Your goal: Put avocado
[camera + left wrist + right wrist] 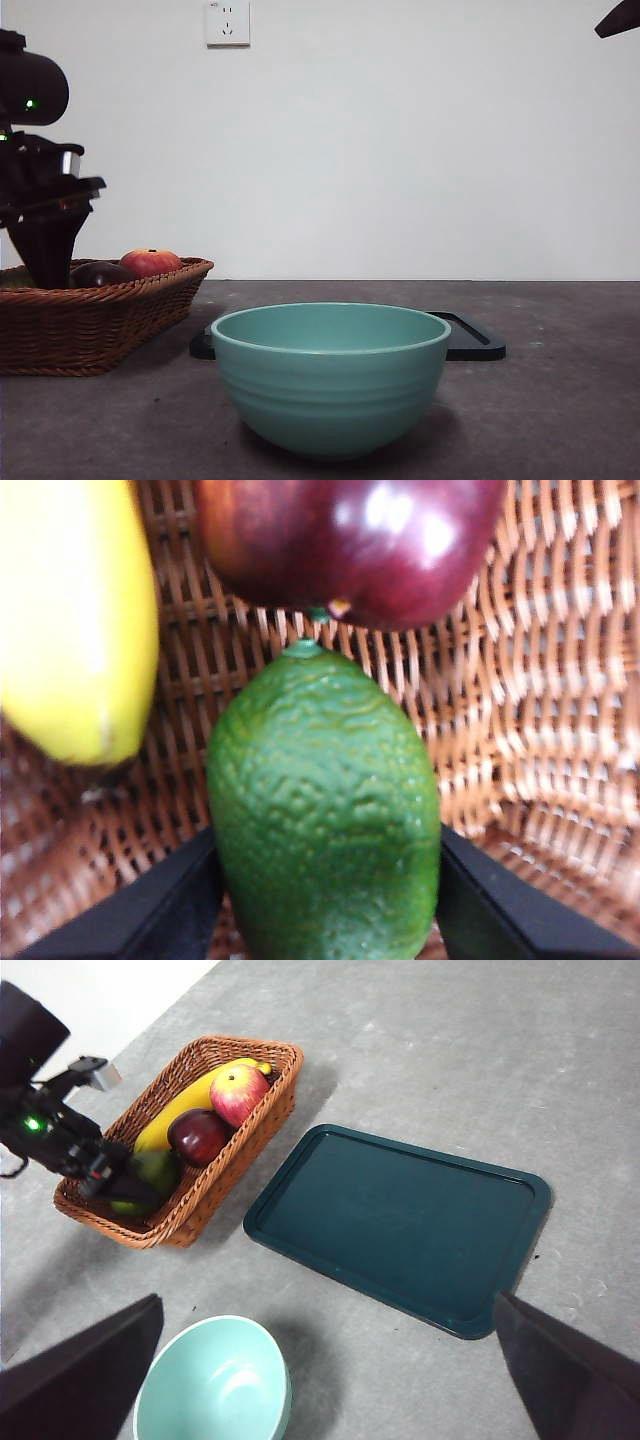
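Avocado (325, 810) lies in wicker basket (255, 1120), at its end nearest left arm, stem tip just beside dark purple fruit (350, 545). Left gripper (325, 900) down in basket, jaws spread, one on each flank of avocado, contact unclear. Banana (75, 620) alongside; red apple (238, 1095) at far end. Dark tray (400, 1225) beside basket, teal bowl (330, 375) near front table edge. Right gripper (330, 1380) hovers high, jaws wide apart, holding nothing.

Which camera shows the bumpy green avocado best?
The left wrist view: the avocado fills the picture, lying in the basket between the left gripper's two black jaws. The right wrist view shows only a small green bit behind that arm. In the front view, the basket wall hides it.
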Motion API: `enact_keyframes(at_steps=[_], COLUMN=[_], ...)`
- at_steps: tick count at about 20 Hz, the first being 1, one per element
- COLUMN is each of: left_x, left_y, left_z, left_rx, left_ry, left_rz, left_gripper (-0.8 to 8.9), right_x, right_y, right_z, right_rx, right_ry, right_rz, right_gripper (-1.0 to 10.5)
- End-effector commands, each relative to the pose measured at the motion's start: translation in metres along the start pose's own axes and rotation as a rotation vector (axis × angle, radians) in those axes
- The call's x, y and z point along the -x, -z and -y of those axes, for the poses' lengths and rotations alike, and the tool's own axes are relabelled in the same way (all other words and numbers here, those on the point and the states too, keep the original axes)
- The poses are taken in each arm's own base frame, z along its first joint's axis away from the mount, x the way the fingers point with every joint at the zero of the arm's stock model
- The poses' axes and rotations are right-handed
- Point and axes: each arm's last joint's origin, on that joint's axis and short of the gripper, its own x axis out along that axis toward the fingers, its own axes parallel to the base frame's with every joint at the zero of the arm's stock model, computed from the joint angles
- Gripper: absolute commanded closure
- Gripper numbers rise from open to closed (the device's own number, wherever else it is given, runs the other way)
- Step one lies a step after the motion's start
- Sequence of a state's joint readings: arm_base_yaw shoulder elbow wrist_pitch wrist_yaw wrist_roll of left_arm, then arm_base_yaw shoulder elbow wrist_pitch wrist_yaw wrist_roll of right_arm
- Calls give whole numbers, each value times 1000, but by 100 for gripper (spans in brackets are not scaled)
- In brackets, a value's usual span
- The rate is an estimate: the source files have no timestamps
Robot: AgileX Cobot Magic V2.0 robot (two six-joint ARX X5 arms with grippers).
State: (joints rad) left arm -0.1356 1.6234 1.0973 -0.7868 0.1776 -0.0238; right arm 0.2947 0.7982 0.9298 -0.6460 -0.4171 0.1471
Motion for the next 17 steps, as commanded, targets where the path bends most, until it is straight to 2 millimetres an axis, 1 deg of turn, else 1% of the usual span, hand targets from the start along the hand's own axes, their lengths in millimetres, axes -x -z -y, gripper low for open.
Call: enact_keyframes(at_steps=[1,3,6,8,10,12,14,17], left_x=[11,26,47,58,68,76,81,79], left_y=[-13,-20,-24,-22,-18,-13,-6,7], left_z=[3,6,11,15,24,39,60,101], left_rx=[6,7,10,7,2,-18,-69,-184], left_ry=[-3,-3,-1,6,71,156,206,246], left_rz=[14,7,-26,-34,-19,-6,-10,-53], left_gripper=[552,552,552,552,552,552,552,552], right_x=[3,3,3,3,3,3,3,3], right_y=[-6,-6,-6,-6,-6,-6,-6,-6], right_z=[-3,-3,-3,-3,-3,-3,-3,-3], right_rx=[4,4,4,4,4,4,4,4], right_ry=[-11,-11,-11,-11,-11,-11,-10,-10], right_rz=[25,25,25,25,25,25,25,25], right_gripper=[355,355,355,355,355,355,355,355])
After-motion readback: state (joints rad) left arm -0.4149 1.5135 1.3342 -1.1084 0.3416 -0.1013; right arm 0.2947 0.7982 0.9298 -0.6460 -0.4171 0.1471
